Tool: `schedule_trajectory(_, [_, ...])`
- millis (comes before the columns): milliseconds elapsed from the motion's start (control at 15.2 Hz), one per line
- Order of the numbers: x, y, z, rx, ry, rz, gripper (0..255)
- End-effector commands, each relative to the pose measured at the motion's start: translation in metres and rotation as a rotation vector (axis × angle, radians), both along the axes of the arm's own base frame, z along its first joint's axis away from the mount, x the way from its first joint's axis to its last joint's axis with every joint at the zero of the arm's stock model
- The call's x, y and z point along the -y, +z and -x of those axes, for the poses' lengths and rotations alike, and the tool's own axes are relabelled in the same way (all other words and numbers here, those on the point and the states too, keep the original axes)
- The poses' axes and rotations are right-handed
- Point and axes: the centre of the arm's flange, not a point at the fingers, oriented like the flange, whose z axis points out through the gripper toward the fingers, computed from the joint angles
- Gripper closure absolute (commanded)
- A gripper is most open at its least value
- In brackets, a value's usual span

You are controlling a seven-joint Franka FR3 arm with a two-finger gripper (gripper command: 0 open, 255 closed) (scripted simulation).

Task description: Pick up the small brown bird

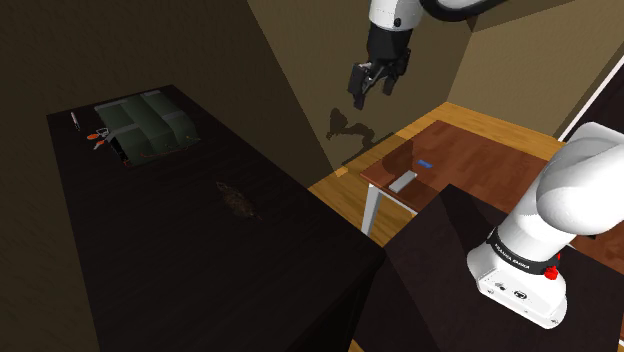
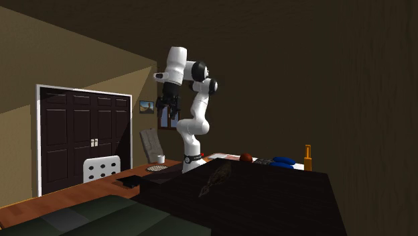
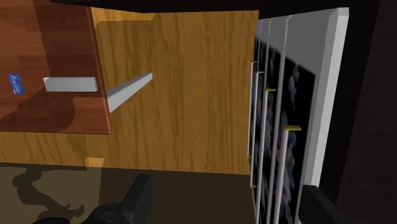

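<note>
Though apart, one bird (image 1: pixel 237 198), one gripper (image 1: pixel 372 91)

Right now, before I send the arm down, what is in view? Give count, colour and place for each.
bird: one, dark brown, middle of the table
table: one, near-black, shoulder view's left
tray: one, dark green, table's far end
red-handled tool: one, beside the tray
desk: one, red-brown wood, beyond the table
block: one, grey, on the desk
tag: one, blue, on the desk
doors: one pair, dark, white-framed
bottle: one, orange
arm: one, white
pincer: one, black, open, empty, raised away from the bird
</note>
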Motion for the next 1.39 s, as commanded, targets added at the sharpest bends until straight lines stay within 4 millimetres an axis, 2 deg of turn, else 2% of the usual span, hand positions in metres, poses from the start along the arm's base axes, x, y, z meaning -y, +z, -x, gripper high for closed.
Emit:
schedule_trajectory(0, [-0.020,-0.011,-0.007,0.003,-0.003,-0.005,0])
schedule_trajectory(1320, [-0.252,-0.107,-0.069,0.021,-0.011,-0.042,0])
